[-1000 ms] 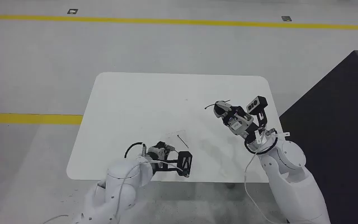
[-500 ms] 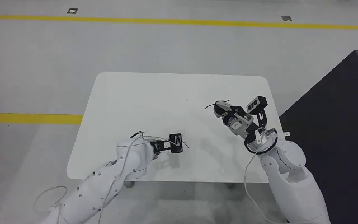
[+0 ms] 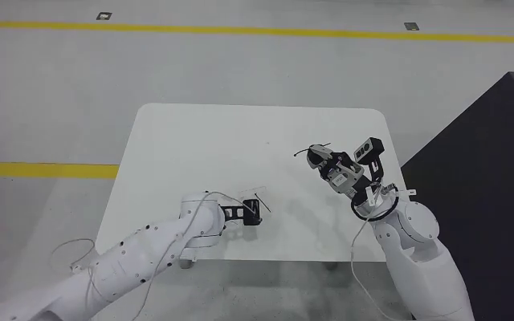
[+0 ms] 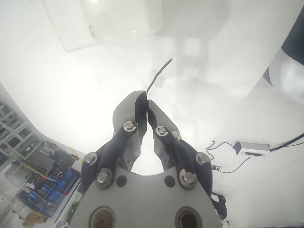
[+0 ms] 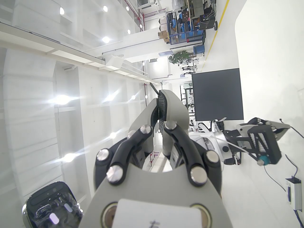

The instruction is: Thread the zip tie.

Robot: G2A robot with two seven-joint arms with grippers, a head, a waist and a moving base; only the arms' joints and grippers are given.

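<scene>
Since the left gripper (image 4: 146, 96) pinches the zip tie (image 4: 158, 73) shut-jawed with its thin tip jutting free above the table (image 3: 201, 136), and the right gripper (image 3: 320, 157), well apart, is clamped on a second black strip (image 3: 303, 149) with a curled tail, both look held for tip-to-head feeding, not yet aligned

A straight black zip tie (image 4: 158, 74) juts from the left tool (image 4: 146, 97), near; a curved zip tie (image 3: 303, 150) from the right tool (image 5: 158, 103), farther right.
</scene>
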